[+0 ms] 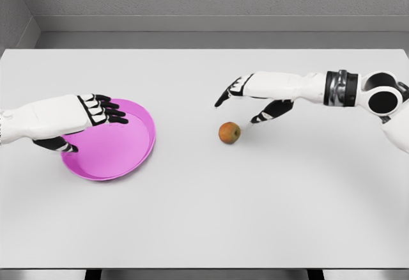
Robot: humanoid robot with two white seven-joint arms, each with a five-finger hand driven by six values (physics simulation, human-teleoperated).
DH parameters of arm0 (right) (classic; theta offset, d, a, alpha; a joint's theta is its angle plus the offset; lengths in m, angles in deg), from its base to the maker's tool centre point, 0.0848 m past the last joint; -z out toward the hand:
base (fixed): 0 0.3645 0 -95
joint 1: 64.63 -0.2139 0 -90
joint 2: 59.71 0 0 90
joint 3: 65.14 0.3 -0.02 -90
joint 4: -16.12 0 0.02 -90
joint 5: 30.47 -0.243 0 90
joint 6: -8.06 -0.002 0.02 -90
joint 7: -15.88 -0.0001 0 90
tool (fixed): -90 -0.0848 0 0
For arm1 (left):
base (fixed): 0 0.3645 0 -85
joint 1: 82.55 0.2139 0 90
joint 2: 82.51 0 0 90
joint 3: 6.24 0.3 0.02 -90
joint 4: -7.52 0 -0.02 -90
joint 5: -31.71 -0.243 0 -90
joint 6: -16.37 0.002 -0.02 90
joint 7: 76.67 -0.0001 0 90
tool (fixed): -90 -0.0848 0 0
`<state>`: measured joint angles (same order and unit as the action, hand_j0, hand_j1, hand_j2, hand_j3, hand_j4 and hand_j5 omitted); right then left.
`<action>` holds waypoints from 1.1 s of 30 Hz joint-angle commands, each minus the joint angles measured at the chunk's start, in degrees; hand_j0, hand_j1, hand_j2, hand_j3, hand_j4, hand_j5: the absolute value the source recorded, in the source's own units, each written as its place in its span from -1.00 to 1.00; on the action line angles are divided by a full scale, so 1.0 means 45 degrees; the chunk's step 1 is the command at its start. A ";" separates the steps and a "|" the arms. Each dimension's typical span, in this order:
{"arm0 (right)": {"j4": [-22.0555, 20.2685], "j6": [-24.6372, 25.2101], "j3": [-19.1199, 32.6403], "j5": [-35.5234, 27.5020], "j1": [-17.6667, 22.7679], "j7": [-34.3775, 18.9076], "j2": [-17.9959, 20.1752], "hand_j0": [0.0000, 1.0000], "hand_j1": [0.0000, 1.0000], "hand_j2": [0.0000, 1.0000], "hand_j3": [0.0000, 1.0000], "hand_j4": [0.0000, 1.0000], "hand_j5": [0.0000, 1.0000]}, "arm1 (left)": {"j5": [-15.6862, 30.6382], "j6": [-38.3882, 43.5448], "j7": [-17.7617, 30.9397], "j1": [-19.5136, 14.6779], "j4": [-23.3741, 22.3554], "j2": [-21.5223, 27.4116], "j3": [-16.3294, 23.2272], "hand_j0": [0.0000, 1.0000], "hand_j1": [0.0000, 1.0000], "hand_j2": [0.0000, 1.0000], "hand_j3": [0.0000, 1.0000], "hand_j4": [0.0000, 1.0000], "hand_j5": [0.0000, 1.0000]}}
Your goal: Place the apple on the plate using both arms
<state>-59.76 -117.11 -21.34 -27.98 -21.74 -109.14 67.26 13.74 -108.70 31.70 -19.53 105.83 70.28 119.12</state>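
A small reddish-orange apple (229,132) rests on the white table, right of the middle. My right hand (246,101) hovers just above and behind it, fingers spread and holding nothing, thumb pointing down beside the apple. A magenta plate (121,149) lies at the left, its near rim tilted slightly. My left hand (89,123) reaches over the plate's left rim: it hovers over the plate's left part with fingers spread, holding nothing.
The white table (255,216) spans the whole view, with its front edge near the bottom. A grey wall stands behind the far edge.
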 commanded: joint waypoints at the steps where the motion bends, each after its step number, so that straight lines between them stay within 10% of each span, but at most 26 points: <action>1: 0.0221 0.0037 0.1009 -0.0125 0.0019 0.0005 0.0182 1.00 1.00 1.00 1.00 1.00 1.00 | 0.0107 0.0016 -0.0019 -0.0019 0.0008 -0.0319 0.0558 1.00 1.00 1.00 1.00 1.00 1.00; 8: 0.1275 0.0037 0.4447 -0.0086 0.1602 0.0005 0.1257 1.00 1.00 1.00 1.00 1.00 1.00 | 0.0029 0.0016 0.0292 -0.1659 -0.0011 -0.1413 0.1477 1.00 1.00 1.00 1.00 1.00 1.00; 13: 0.1237 0.0037 0.4486 -0.0066 0.1758 0.0005 0.1432 1.00 1.00 1.00 1.00 1.00 1.00 | 0.0088 0.0016 0.2227 -0.3672 -0.1144 -0.4011 0.3293 1.00 1.00 1.00 1.00 1.00 1.00; 33: 0.1159 0.0037 0.4486 -0.0027 0.2442 0.0005 0.1979 1.00 1.00 1.00 1.00 1.00 1.00 | 0.0010 0.0016 0.2579 -0.5586 -0.5402 -0.8230 0.4465 1.00 1.00 1.00 1.00 1.00 1.00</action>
<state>-54.52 -117.11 -1.19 -27.67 -10.75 -109.15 76.07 13.47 -108.76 43.12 -44.67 83.36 34.84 138.35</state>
